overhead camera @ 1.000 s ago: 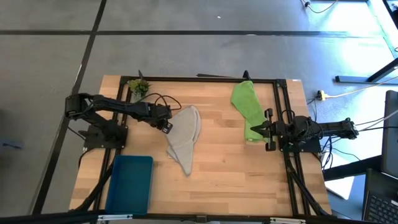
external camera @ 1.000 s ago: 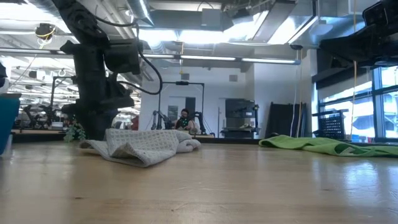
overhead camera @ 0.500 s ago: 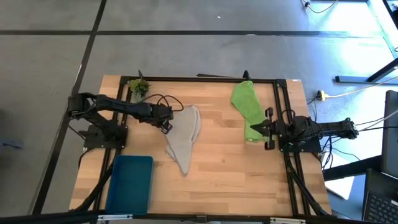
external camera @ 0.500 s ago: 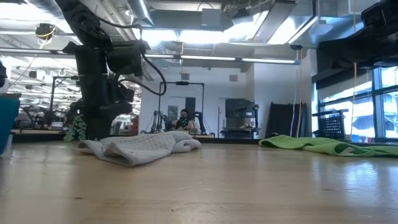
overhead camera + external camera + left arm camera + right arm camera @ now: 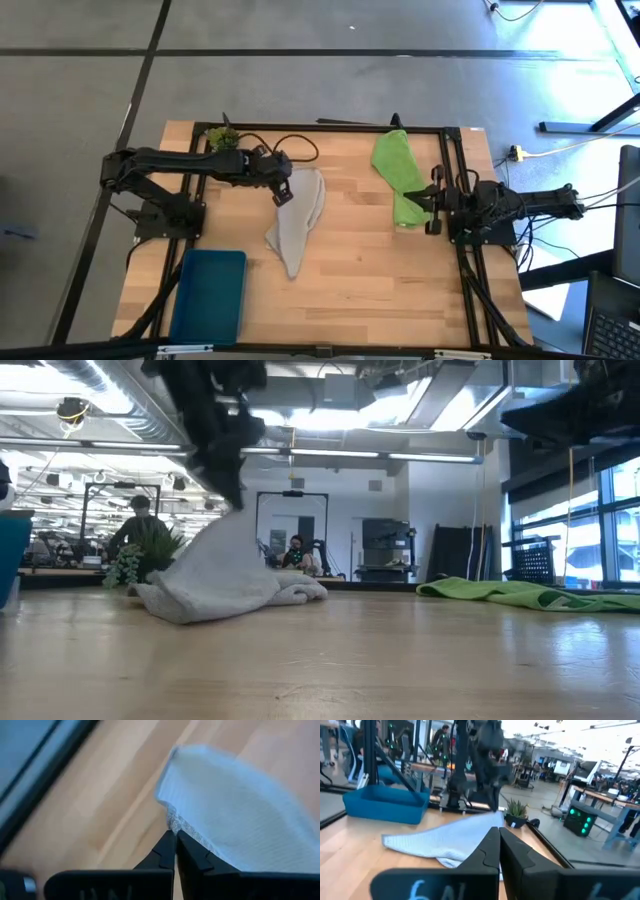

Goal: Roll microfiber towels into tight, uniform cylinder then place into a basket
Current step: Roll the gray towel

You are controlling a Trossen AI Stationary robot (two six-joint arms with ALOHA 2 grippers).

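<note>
Grey towel [image 5: 296, 215] lies in the middle-left of the high view on the wooden table [image 5: 350, 290], stretched from a lifted corner near the frame's upper centre-left down to a narrow tip pointing at the lower centre. The left gripper [image 5: 281, 192] has its fingers pressed together, pinching that upper corner. The green towel [image 5: 398, 178] lies crumpled along the table's right side, upper right of centre, and the right gripper [image 5: 432, 203] sits just beside its lower end with fingers pressed together, holding nothing that can be seen. The basket [image 5: 210, 296], teal and empty-looking from above, sits at the lower left corner of the table, well apart from both towels. A small plant sprig [image 5: 222, 138] stands at the table's upper left edge.

Low view: the grey towel [image 5: 225, 565] rises to a peak at left of centre, hanging from the left arm's dark gripper [image 5: 232, 488] above it. The green towel [image 5: 520, 593] lies flat at the right. The plant sprig [image 5: 135, 557] shows at the left, with people in the room behind.

Left wrist view: the two dark fingers [image 5: 165, 855] meet tightly on the towel's edge [image 5: 175, 825].

Right wrist view: the right arm's fingers [image 5: 490, 847] are closed together at the bottom centre, with the grey towel [image 5: 445, 842] and basket [image 5: 385, 802] beyond.
</note>
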